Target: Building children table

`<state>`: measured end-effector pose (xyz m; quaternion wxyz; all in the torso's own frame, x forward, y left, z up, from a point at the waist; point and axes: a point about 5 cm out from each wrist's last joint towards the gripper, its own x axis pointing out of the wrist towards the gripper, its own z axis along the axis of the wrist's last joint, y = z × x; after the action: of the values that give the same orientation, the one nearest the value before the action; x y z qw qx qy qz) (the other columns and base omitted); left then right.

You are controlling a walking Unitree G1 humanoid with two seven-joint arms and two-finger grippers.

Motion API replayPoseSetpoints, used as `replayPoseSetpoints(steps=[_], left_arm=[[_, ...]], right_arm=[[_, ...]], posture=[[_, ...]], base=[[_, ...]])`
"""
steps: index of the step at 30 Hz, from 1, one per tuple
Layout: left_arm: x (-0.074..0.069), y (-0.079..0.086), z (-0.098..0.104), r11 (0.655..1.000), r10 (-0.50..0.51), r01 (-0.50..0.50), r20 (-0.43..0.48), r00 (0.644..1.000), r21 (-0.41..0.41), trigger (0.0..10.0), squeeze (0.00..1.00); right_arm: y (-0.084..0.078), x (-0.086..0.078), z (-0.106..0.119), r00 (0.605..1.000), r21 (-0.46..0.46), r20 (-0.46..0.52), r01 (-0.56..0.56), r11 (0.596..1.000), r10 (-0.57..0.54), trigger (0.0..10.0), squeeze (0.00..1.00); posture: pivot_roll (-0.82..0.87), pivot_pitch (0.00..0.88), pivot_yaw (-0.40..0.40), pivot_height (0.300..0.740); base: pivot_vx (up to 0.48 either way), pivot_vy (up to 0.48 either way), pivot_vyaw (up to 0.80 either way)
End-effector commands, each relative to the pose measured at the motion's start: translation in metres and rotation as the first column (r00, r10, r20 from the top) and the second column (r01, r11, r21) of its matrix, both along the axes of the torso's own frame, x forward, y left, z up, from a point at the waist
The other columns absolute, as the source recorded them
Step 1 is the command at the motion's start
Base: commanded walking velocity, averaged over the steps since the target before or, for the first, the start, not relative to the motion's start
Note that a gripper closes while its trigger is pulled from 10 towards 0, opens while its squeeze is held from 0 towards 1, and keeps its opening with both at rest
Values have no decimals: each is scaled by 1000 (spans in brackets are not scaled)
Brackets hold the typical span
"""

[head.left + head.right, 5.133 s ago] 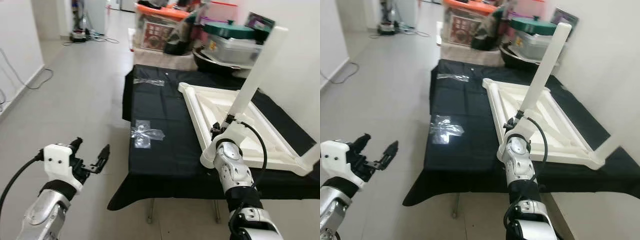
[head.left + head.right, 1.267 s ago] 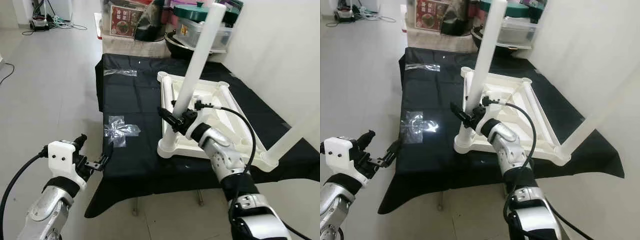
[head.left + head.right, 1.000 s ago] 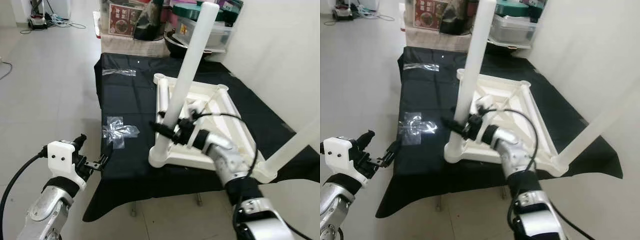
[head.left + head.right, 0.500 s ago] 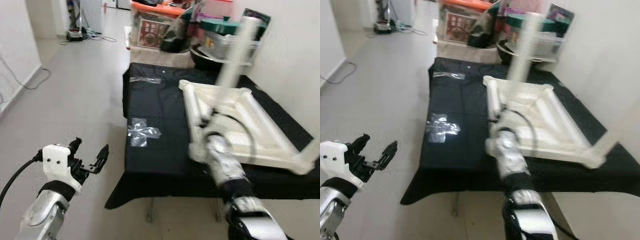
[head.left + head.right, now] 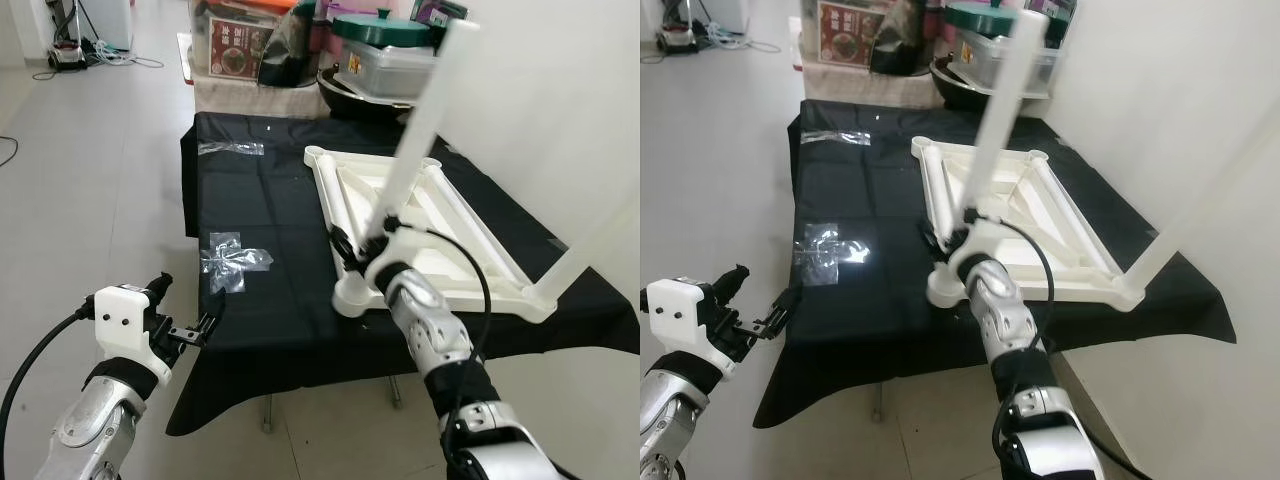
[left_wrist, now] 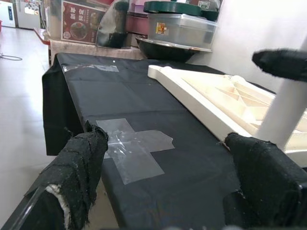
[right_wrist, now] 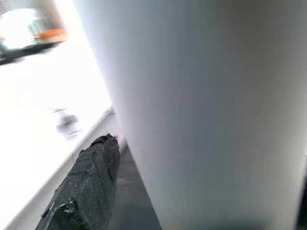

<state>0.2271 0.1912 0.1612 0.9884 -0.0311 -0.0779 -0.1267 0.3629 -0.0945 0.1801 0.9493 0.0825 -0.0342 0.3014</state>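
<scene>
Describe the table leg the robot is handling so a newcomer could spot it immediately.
On the black-draped table lies an upturned white children's table frame. At its near left corner, the right gripper stands open around a white leg, unlike the far-right leg, which has no gripper around it.

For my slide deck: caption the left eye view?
Right pincer is open around a white leg on the upturned table; left pincer hangs open.

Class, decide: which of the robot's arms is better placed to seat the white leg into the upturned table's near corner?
Right. Its tool is open around the white leg just above the upturned table corner. The left tool hangs open beside the black cloth, off the table.
</scene>
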Motion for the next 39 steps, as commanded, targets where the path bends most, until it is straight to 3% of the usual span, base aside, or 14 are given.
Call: replayPoseSetpoints(steps=[1,9,10,13,15,18,21,24,28,30,34,35,38,39], left_arm=[[0,-2,-3,1000,-12,12,-7,1000,-18,10000,0],[1,-2,-2,1000,-10,10,-3,1000,-19,10000,0],[1,-3,-2,1000,-8,8,-3,1000,-19,10000,0],[0,-3,-2,1000,-6,6,-3,1000,-19,10000,0],[0,-3,-2,1000,-5,5,-3,1000,-20,10000,0],[-1,-3,-1,1000,-5,4,-2,1000,-20,10000,0],[-1,-3,-1,1000,-6,6,0,1000,-21,10000,0],[-1,-2,0,1000,-7,7,0,1000,-21,10000,0],[-1,-1,0,1000,-8,8,-2,1000,-20,10000,0],[0,-1,0,1000,-8,8,-2,1000,-19,10000,0],[1,0,-1,1000,-7,7,-2,1000,-17,10000,0],[1,0,-1,1000,-7,7,-2,1000,-17,10000,0],[1,0,-1,1000,-7,7,-2,1000,-17,10000,0],[1,0,-1,1000,-6,6,-2,1000,-17,10000,0]], right_arm=[[6,-5,13,985,12,51,-166,986,165,10000,0],[25,-21,-2,890,-39,39,-453,890,455,10000,0],[29,-23,-8,880,-46,30,-472,880,474,2627,0],[31,-21,-15,894,-74,6,-446,892,448,0,0],[18,-1,-28,987,-114,-95,-138,984,128,0,0],[-8,12,-45,950,-188,-191,213,959,-249,0,0],[-58,9,-63,679,-346,-176,635,691,-712,0,0],[-77,1,-61,586,-369,-90,731,574,-805,0,0],[-72,-5,-59,605,-365,-93,718,593,-790,353,0],[-63,-5,-59,639,-356,-124,686,635,-760,9804,0],[-37,4,-41,755,-190,-147,612,768,-639,10000,55],[-31,5,-35,792,-120,-164,576,809,-588,10000,1000],[-24,7,-29,824,-50,-185,536,843,-535,10000,1000],[-15,9,-18,891,2,-162,431,902,-425,10000,0]], posture=[[169,0,-195,740],[186,0,-210,740],[191,0,-212,740],[191,0,-212,740],[184,0,-209,740],[176,0,-205,740],[171,0,-201,740],[170,0,-197,740],[156,0,-187,740],[154,0,-187,740],[160,0,-190,740],[160,0,-190,740],[163,0,-191,740],[163,0,-190,740]], base=[[0,0,0],[0,0,0],[0,0,0],[0,0,0],[0,0,0],[0,0,0],[0,0,0],[0,0,0],[0,0,0],[0,0,0],[0,0,0],[0,0,0],[0,0,0],[0,0,0]])
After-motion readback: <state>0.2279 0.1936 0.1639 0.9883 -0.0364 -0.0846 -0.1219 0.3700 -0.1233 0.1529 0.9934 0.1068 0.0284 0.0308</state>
